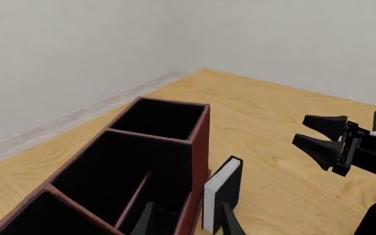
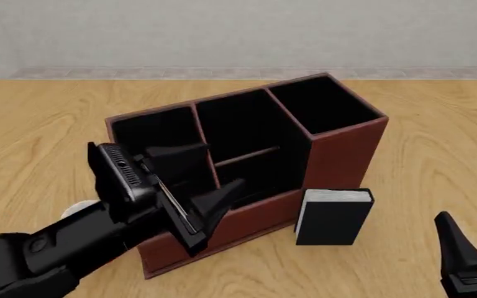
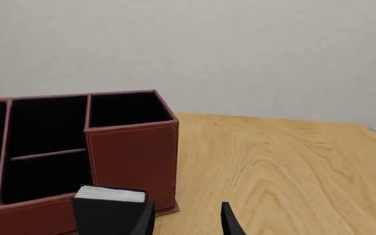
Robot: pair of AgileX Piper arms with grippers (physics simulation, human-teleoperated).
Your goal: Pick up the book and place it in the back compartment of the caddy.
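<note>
- One book [image 2: 333, 217], one caddy [image 2: 338, 152], two arms, each with one end effector, all on or over one wooden surface [image 2: 48, 118].
- Four pockets countable in caddy from front view: tall square one at far right end, a middle section split by thin crossbar into two, one at left end.
- Back compartment [image 2: 243, 127]: taken here as the part behind the crossbar in the middle section; black-lined, nothing visible inside.
- Left end effector [image 2: 199, 184]: arm entering from lower left, reaching forward and right, hanging above caddy's low front wall and middle pockets. Fingers spread wide, released, gripping nothing.
- Right end effector [image 3: 186, 221]: low at lower right corner of front view, two dark fingertips [image 2: 458, 248] showing there, one cut off by the right edge. In right wrist view, two fingertips apart with bare surface between; released, gripping nothing.
- Book upright on surface, black cover facing camera, white page edges on top and left side. Just outside caddy's front wall, at foot of tall square pocket; touching or a hair apart, cannot tell.
- Book relative to left end effector: right of it and lower, near but not between fingers.
- Book relative to right end effector: left and forward of it, clearly apart; in right wrist view sitting just beside one fingertip, outside the gap.
</note>
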